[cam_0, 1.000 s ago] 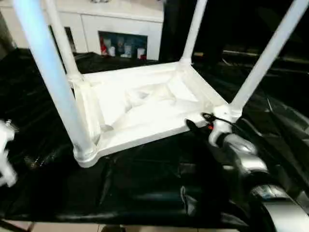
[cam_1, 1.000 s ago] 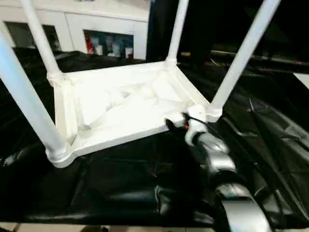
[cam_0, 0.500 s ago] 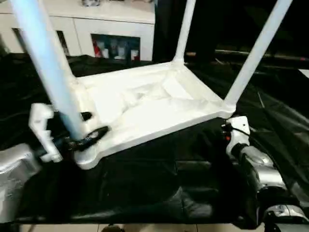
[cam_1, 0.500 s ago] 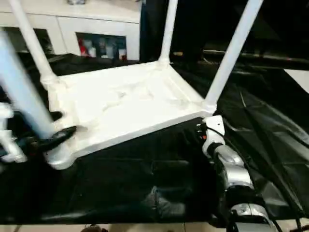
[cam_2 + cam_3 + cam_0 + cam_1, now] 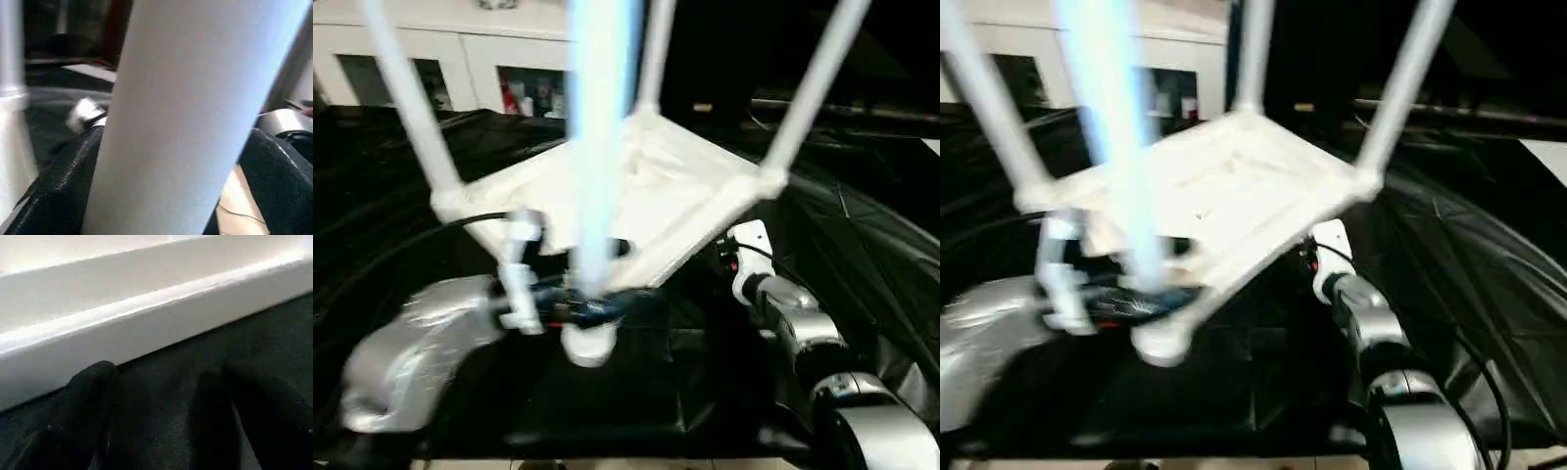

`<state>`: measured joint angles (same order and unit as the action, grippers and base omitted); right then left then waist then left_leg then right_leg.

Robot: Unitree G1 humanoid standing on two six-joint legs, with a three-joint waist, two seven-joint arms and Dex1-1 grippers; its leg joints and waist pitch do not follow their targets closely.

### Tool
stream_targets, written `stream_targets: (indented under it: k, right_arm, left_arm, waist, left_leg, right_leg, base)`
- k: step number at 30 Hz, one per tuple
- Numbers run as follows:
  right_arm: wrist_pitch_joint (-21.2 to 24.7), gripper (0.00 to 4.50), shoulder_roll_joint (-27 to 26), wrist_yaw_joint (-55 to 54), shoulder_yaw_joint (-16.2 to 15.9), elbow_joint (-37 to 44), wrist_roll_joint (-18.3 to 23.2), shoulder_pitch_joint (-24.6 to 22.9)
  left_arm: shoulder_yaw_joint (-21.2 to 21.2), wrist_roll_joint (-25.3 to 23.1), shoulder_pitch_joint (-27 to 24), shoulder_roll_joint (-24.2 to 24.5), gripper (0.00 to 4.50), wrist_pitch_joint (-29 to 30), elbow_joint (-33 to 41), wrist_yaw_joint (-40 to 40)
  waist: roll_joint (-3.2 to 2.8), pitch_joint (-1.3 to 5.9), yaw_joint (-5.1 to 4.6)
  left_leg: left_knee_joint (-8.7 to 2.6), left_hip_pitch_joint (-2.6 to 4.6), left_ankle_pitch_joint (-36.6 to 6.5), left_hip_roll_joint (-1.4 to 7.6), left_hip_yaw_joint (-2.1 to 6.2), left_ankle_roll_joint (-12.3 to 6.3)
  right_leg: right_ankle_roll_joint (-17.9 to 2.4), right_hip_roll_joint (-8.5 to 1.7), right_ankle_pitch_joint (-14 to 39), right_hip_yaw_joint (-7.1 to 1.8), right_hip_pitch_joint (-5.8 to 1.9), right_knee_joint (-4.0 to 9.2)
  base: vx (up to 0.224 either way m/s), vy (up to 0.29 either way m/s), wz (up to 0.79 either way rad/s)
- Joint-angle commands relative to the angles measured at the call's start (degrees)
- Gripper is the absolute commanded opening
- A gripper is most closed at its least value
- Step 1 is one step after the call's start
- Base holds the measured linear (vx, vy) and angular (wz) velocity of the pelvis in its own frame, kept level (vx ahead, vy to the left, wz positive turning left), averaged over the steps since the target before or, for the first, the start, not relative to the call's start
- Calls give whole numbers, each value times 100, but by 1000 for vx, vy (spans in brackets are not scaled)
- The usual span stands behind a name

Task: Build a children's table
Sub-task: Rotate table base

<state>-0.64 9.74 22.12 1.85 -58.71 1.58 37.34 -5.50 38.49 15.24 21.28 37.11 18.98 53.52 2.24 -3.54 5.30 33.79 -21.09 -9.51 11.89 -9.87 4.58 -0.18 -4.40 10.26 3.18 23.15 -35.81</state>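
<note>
Children's table [image 5: 646, 196] lies upside down on the black sheet [image 5: 862, 255], ribbed underside up, four white legs rising from the corner sockets; the tabletop sits skewed, one corner pointing toward the robot; left gripper [image 5: 582, 305] is at that near corner, its two black fingers set on either side of the near leg [image 5: 600, 147] just above the socket; in the left wrist view the leg [image 5: 195, 107] stands between the two dark fingers [image 5: 63, 191], which lie close against it, so the jaws read as clamped on the leg at a wide spread; silver left forearm [image 5: 421, 343] runs back from the gripper toward the robot; right gripper [image 5: 161, 421] sits low beside the tabletop's right edge, near the right corner socket [image 5: 769, 181]; its fingers [image 5: 93, 401] stand apart over the black sheet, tips just short of the white rim [image 5: 156, 318], nothing between them; contact with the rim cannot be told; beyond the table from both grippers stands a white cabinet [image 5: 460, 59] with glass doors.
</note>
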Motion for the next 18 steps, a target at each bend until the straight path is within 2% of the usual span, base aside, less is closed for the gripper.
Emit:
stream_targets:
  k: [1,3,6,7,9,13,18]
  right_arm:
    - [-115,401,-224,178,-202,-4,-41,161]
    - [-162,401,-288,181,-215,-68,-66,194]
    - [-201,401,-363,178,-213,-122,-80,222]
    - [-231,401,-431,212,-228,-150,-99,234]
    - [-240,401,-459,236,-230,-152,-93,236]
    - [-304,401,-545,304,-223,-214,-62,270]
    - [-267,401,-621,621,-164,-203,60,297]
  left_arm:
    - [-386,-70,241,-189,443,-76,68,3]
    - [-573,-205,396,-333,443,-187,-110,-56]
    - [-708,-387,572,-520,443,-326,-398,-94]
    - [-810,-651,748,-697,443,-579,-725,-175]
    - [-840,-750,818,-752,443,-630,-870,-248]
    - [-1035,-1394,1080,-881,443,-1111,-1489,-550]
    - [-1115,-1734,1216,-938,443,-1480,-1927,-620]
  waist:
    - [-36,381,28]
    - [-35,385,-21]
    - [-40,380,-30]
    - [-36,371,-56]
    - [-55,377,-72]
    - [-75,382,-73]
    - [-82,383,-73]
  left_leg:
    - [-427,23,-1608,68,-7,270]
    - [-428,-15,-1529,62,6,259]
    - [-412,26,-1612,60,-7,242]
    - [-421,18,-1672,57,-2,226]
    - [-423,34,-1756,62,5,236]
    - [-418,67,-1830,71,3,218]
    - [-429,54,-1897,74,16,176]
  right_leg:
    - [-937,-297,1545,-223,-263,425]
    - [-905,-294,1563,-213,-292,417]
    - [-899,-288,1649,-221,-255,456]
    - [-912,-274,1683,-215,-256,465]
    - [-904,-278,1767,-212,-251,475]
    - [-950,-278,1748,-214,-226,478]
    - [-1019,-291,1736,-210,-246,483]
  base:
    - [0,0,0]
    - [0,0,0]
    - [0,0,0]
    - [0,0,0]
    - [0,0,0]
    - [0,0,0]
    - [0,0,0]
